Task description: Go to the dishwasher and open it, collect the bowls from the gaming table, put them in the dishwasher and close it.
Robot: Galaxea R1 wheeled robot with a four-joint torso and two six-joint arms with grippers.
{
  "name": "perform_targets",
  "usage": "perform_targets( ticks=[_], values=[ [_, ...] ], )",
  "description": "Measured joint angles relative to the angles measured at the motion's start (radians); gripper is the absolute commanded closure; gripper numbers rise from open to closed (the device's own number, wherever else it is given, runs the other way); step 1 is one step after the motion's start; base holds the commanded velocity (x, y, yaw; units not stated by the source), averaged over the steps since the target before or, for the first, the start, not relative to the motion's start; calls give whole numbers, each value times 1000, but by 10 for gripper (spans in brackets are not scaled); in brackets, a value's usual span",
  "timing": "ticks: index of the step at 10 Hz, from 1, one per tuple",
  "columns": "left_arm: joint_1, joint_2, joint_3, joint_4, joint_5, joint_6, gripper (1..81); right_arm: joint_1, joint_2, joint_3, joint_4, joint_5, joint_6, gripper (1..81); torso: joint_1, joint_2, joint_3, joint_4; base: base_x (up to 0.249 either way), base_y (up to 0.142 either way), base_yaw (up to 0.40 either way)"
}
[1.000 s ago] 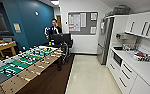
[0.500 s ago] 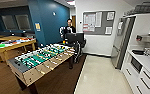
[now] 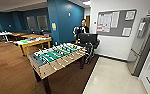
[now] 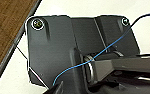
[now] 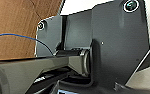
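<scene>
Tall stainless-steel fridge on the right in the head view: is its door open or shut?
Shut. The tall stainless-steel fridge shows flat, closed front panels with papers stuck on them; no interior is visible.

Office break room: table-football table (image 3: 57,57), noticeboard (image 3: 116,22)

No text can be read: the white paper sheets (image 3: 108,21) pinned to the grey notice board (image 3: 116,22), the note (image 3: 142,26) on the steel refrigerator (image 3: 143,47) and the yellowish sign (image 3: 53,26) on the blue wall (image 3: 63,20) are all too blurred.
</scene>
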Motion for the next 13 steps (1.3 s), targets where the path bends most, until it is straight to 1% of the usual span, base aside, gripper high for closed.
perform_targets(
  ticks=[3,8,13],
  values=[
    [0,1,0,0,0,0,10,0,1,-4,0,-2,0,10,0,0,0,0,0,0,383],
    [0,1,-8,0,0,0,10,-4,39,-69,0,-2,0,10,0,0,0,0,0,0,383],
    [0,4,-8,0,-3,0,10,-9,42,-72,-1,-2,0,10,-1,0,0,0,0,0,383]
  ],
)
